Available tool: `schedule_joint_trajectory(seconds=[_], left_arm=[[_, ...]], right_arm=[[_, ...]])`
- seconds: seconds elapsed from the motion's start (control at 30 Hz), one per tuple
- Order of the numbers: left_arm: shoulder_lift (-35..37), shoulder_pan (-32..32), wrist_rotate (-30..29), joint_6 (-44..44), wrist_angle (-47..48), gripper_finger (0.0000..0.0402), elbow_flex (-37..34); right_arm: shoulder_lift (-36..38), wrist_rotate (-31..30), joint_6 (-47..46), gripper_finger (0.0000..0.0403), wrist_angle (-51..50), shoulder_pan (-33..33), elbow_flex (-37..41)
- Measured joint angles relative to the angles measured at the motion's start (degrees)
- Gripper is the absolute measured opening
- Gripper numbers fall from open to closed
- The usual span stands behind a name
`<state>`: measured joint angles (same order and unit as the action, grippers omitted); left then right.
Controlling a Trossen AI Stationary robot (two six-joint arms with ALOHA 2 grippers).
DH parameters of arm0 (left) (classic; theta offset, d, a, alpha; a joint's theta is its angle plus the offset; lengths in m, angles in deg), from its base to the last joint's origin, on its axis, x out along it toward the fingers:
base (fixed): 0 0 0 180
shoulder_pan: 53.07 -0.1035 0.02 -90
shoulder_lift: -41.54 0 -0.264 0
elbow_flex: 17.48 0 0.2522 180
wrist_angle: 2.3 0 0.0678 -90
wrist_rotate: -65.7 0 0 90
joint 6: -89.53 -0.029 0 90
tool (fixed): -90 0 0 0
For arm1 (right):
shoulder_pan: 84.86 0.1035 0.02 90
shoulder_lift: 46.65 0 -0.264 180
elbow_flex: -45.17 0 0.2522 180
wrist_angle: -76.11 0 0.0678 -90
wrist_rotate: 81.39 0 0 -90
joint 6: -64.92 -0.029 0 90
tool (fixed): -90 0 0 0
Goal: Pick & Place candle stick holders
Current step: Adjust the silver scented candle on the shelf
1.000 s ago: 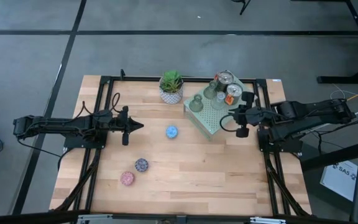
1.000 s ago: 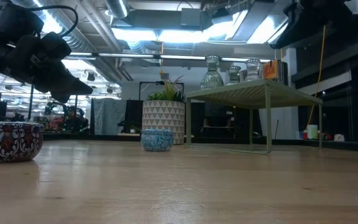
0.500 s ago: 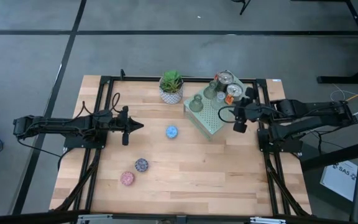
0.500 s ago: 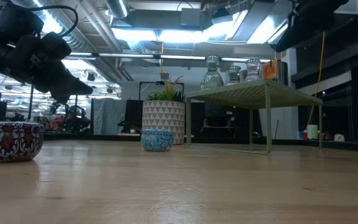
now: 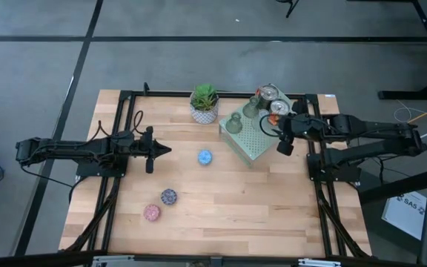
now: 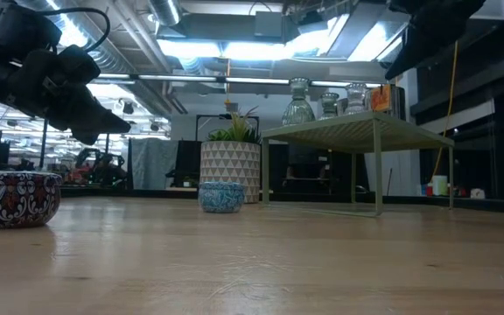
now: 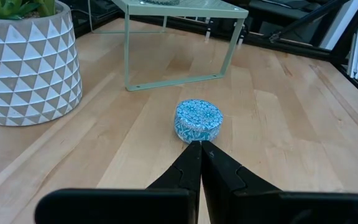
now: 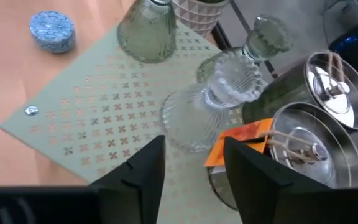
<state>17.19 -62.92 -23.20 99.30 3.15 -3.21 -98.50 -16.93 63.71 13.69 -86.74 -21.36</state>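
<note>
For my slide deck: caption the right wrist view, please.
Open right gripper over the green slab, facing a clear glass holder.

Even, bright light from ceiling fixtures w/ glare in my low view; I see soft shadows, tabletop foreground blurred, arms silhouetted dark.

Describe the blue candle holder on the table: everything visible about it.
The blue candle holder is a small, squat round cup covered in a blue and white mosaic-like pattern, top and sides alike. It stands upright and alone on the bare wooden table, touching nothing else, roughly mid-table in front of the potted plant and left of the pale green perforated stand. The left gripper, shut, points at it from short of it without contact. From table height it sits in front of the plant's pot.
</note>
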Motion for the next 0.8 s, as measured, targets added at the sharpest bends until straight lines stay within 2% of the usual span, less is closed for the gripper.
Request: schedule_joint_trajectory(seconds=[0.4,0.8], left_arm=[[-0.01,-0.01,0.00,-0.01,0.00,0.0006,0.00],[-0.01,0.00,0.00,0.01,0.00,0.0006,0.00]], right_arm=[[-0.01,0.30,0.56,0.0122,-0.40,-6.96,0.00],[0.01,0.30,0.54,0.0116,-0.40,-11.53,0.00]])
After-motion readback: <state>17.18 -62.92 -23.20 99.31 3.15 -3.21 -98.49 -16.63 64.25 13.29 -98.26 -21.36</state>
